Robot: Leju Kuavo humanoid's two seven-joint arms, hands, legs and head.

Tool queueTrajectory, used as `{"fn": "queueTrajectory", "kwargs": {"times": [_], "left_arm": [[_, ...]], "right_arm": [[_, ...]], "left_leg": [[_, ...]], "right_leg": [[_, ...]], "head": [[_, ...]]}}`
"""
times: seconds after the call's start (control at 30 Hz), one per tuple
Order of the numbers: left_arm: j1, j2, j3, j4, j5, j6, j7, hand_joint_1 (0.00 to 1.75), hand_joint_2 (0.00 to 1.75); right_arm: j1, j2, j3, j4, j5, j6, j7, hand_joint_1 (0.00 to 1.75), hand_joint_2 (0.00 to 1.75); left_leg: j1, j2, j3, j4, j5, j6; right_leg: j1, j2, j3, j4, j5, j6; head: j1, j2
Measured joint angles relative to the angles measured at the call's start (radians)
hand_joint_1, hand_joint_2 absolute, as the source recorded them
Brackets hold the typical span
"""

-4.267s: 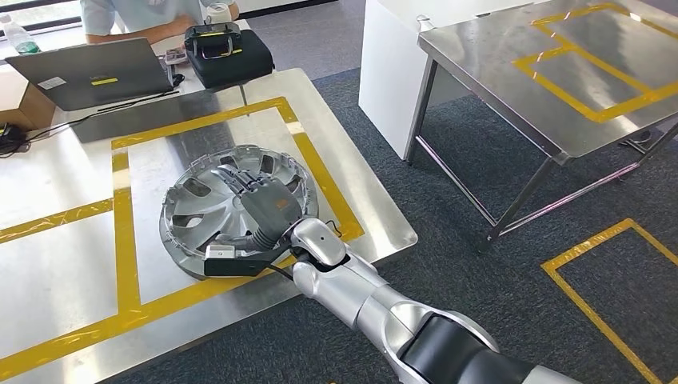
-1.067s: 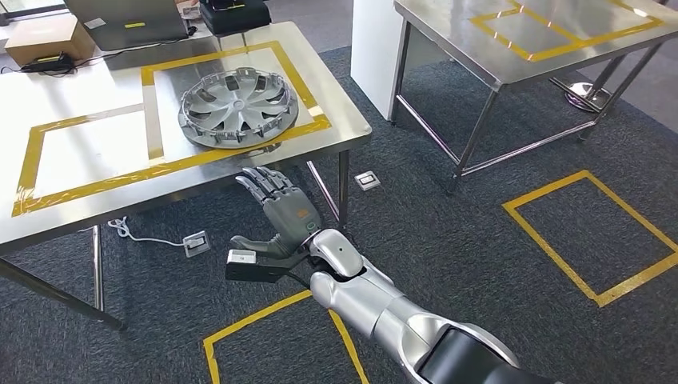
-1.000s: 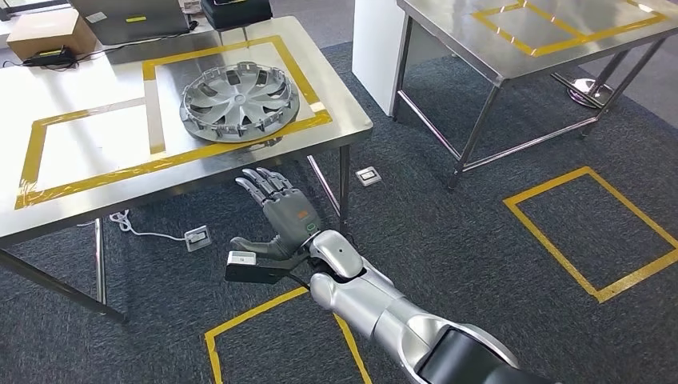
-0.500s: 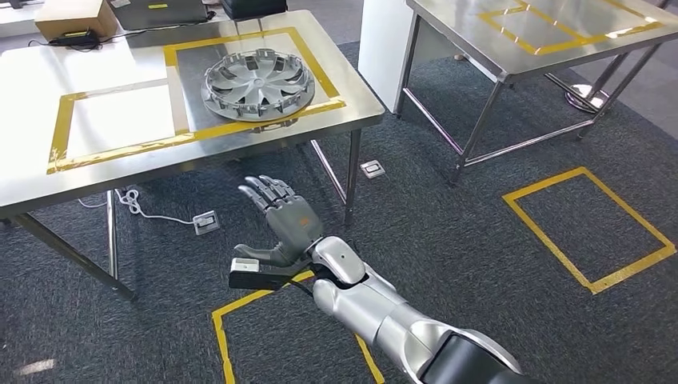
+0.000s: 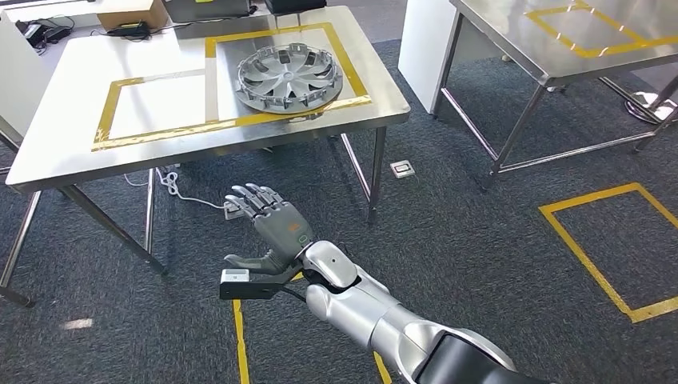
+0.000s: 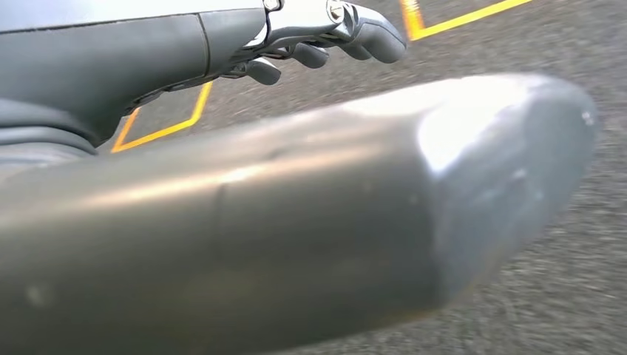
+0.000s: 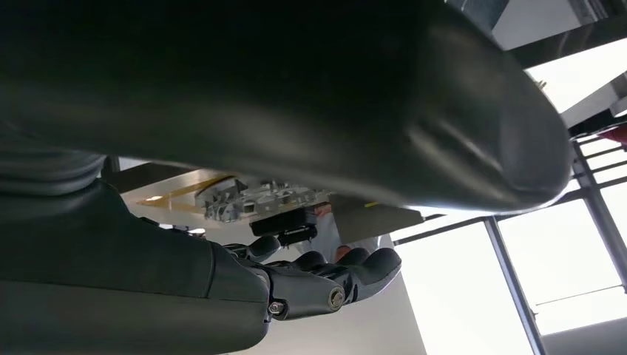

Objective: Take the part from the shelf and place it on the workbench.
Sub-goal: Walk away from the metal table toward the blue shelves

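Hubcap lies flat on the desk inside its yellow-taped square in the head view, the right hand released and held over the carpet well short of the desk, while the left wrist view shows the left hand with fingers loosely curled, grasping nothing.

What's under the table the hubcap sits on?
Under the table, on the grey carpet: a white cable and a floor socket by the right front leg. The tabletop covers the floor further back. The hubcap lies on top.
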Motion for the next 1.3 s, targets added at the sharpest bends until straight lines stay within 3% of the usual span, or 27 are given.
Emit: {"fn": "queueTrajectory", "kwargs": {"times": [0.07, 0.13, 0.2, 0.27, 0.3, 0.33, 0.4, 0.43, 0.47, 0.5, 0.53, 0.6, 0.67, 0.7, 0.8, 0.83, 0.93, 1.03, 1.3], "left_arm": [[0.001, 0.004, 0.000, 0.003, 0.000, 0.000, 0.002, 0.00, 0.00], [-0.002, 0.005, -0.001, 0.006, 0.000, -0.001, 0.002, 0.00, 0.00], [-0.004, 0.006, -0.001, 0.009, 0.000, -0.002, 0.004, 0.00, 0.00], [-0.002, 0.008, -0.002, 0.014, 0.000, -0.013, 0.006, 0.00, 0.87], [-0.001, 0.010, -0.002, 0.016, 0.000, -0.025, 0.003, 0.00, 1.31], [-0.002, 0.011, -0.002, 0.018, 0.000, -0.039, -0.002, 0.00, 1.75], [-0.006, 0.012, -0.004, 0.021, 0.001, -0.061, -0.015, 0.00, 1.75], [-0.008, 0.012, -0.006, 0.023, 0.001, -0.069, -0.021, 0.00, 1.75], [-0.008, 0.012, -0.007, 0.025, 0.001, -0.076, -0.024, 0.00, 1.75], [-0.008, 0.012, -0.007, 0.027, 0.002, -0.081, -0.024, 0.00, 1.75], [-0.008, 0.012, -0.007, 0.028, 0.002, -0.087, -0.023, 0.00, 1.75], [-0.009, 0.013, -0.007, 0.030, 0.004, -0.099, -0.018, 0.00, 1.75], [-0.011, 0.014, -0.007, 0.032, 0.006, -0.108, -0.018, 0.00, 1.75], [-0.011, 0.017, -0.009, 0.032, 0.007, -0.112, -0.018, 0.00, 1.75], [-0.007, 0.028, -0.038, 0.031, 0.039, -0.128, -0.017, 0.00, 1.75], [-0.003, 0.031, -0.055, 0.030, 0.062, -0.136, -0.015, 0.00, 1.31], [0.007, 0.043, -0.105, 0.025, 0.136, -0.166, -0.007, 0.00, 0.00], [0.021, 0.054, -0.157, 0.019, 0.210, -0.195, -0.003, 0.00, 0.00], [0.057, 0.077, -0.299, 0.000, 0.400, -0.268, 0.012, 0.00, 0.00]], "right_arm": [[0.000, 0.000, 0.001, 0.000, 0.000, 0.000, 0.000, 0.00, 0.00], [0.000, 0.001, 0.001, 0.000, 0.000, 0.000, 0.000, 0.00, 0.00], [-0.001, 0.001, 0.001, 0.000, -0.002, 0.000, 0.000, 0.00, 0.00], [-0.001, 0.003, 0.002, 0.000, -0.013, 0.006, 0.001, 0.00, 0.00], [-0.001, 0.004, 0.002, 0.000, -0.023, 0.013, 0.000, 0.00, 0.00], [-0.001, 0.004, 0.002, 0.000, -0.035, 0.024, 0.000, 0.00, 0.44], [0.001, 0.003, 0.001, 0.002, -0.060, 0.051, -0.002, 0.00, 1.31], [0.004, 0.002, 0.000, 0.005, -0.072, 0.064, -0.003, 0.00, 1.75], [0.007, 0.001, -0.002, 0.010, -0.083, 0.075, -0.002, 0.00, 1.75], [0.012, 0.000, -0.003, 0.015, -0.093, 0.086, -0.001, 0.00, 1.75], [0.016, 0.000, -0.005, 0.021, -0.103, 0.094, 0.000, 0.00, 1.75], [0.024, 0.000, -0.008, 0.034, -0.117, 0.105, 0.002, 0.00, 1.75], [0.031, 0.000, -0.010, 0.043, -0.127, 0.107, 0.001, 0.00, 1.75], [0.035, 0.001, -0.012, 0.048, -0.132, 0.107, 0.002, 0.00, 1.75], [0.065, -0.001, -0.034, 0.066, -0.162, 0.113, 0.017, 0.00, 1.75], [0.080, -0.003, -0.044, 0.071, -0.178, 0.117, 0.025, 0.00, 1.31], [0.118, -0.011, -0.070, 0.082, -0.227, 0.130, 0.048, 0.00, 0.00], [0.152, -0.021, -0.095, 0.090, -0.276, 0.144, 0.071, 0.00, 0.00], [0.235, -0.052, -0.166, 0.104, -0.402, 0.177, 0.129, 0.00, 0.00]], "left_leg": [[-0.001, 0.022, 0.073, -0.113, 0.049, 0.002], [-0.007, 0.055, 0.139, -0.226, 0.077, 0.014], [-0.014, 0.062, 0.151, -0.254, 0.083, 0.031], [-0.013, 0.047, 0.145, -0.259, 0.094, 0.043], [-0.010, 0.042, 0.143, -0.261, 0.100, 0.050], [-0.007, 0.038, 0.139, -0.264, 0.106, 0.056], [-0.004, 0.029, 0.128, -0.266, 0.116, 0.063], [-0.003, 0.024, 0.122, -0.265, 0.120, 0.064], [-0.003, 0.019, 0.115, -0.264, 0.124, 0.064], [-0.003, 0.013, 0.110, -0.263, 0.128, 0.061], [-0.001, 0.008, 0.105, -0.262, 0.131, 0.058], [0.001, 0.000, 0.100, -0.260, 0.136, 0.050], [0.000, -0.005, 0.098, -0.259, 0.142, 0.038], [-0.002, -0.006, 0.097, -0.260, 0.141, 0.036], [-0.003, -0.007, 0.097, -0.266, 0.141, 0.051], [-0.002, -0.007, 0.098, -0.270, 0.147, 0.050], [0.000, -0.007, 0.098, -0.281, 0.161, 0.027], [0.000, -0.007, 0.097, -0.285, 0.166, 0.020], [0.000, -0.007, 0.095, -0.285, 0.164, 0.015]], "right_leg": [[0.001, -0.024, -0.007, 0.011, -0.001, 0.002], [0.004, -0.043, -0.013, 0.021, -0.003, 0.009], [0.007, -0.056, -0.016, 0.025, -0.001, 0.020], [0.004, -0.061, -0.017, 0.028, 0.001, 0.033], [0.002, -0.047, -0.021, 0.037, -0.007, 0.040], [-0.001, -0.025, -0.032, 0.062, -0.028, 0.046], [-0.006, 0.024, -0.079, 0.173, -0.098, 0.058], [-0.007, 0.034, -0.108, 0.241, -0.132, 0.061], [-0.009, 0.039, -0.129, 0.293, -0.153, 0.063], [-0.010, 0.039, -0.133, 0.311, -0.155, 0.064], [-0.012, 0.039, -0.115, 0.287, -0.138, 0.064], [-0.015, 0.041, -0.033, 0.148, -0.083, 0.062], [-0.013, 0.045, 0.025, 0.040, -0.053, 0.056], [-0.012, 0.047, 0.032, 0.022, -0.051, 0.053], [-0.009, 0.047, 0.029, 0.018, -0.042, 0.045], [-0.008, 0.047, 0.028, 0.018, -0.041, 0.041], [-0.006, 0.047, 0.021, 0.019, -0.036, 0.033], [-0.006, 0.047, 0.018, 0.020, -0.035, 0.031], [-0.006, 0.047, 0.016, 0.020, -0.035, 0.030]], "head": [[-0.002, 0.000], [-0.002, 0.000], [-0.002, 0.000], [-0.002, 0.000], [-0.002, 0.000], [-0.002, 0.000], [0.000, 0.000], [0.000, 0.000], [0.001, 0.000], [0.001, 0.000], [0.001, 0.000], [0.001, 0.000], [0.001, 0.000], [0.001, 0.000], [-0.001, 0.000], [-0.002, 0.000], [-0.004, 0.000], [-0.004, 0.000], [-0.004, 0.000]]}}
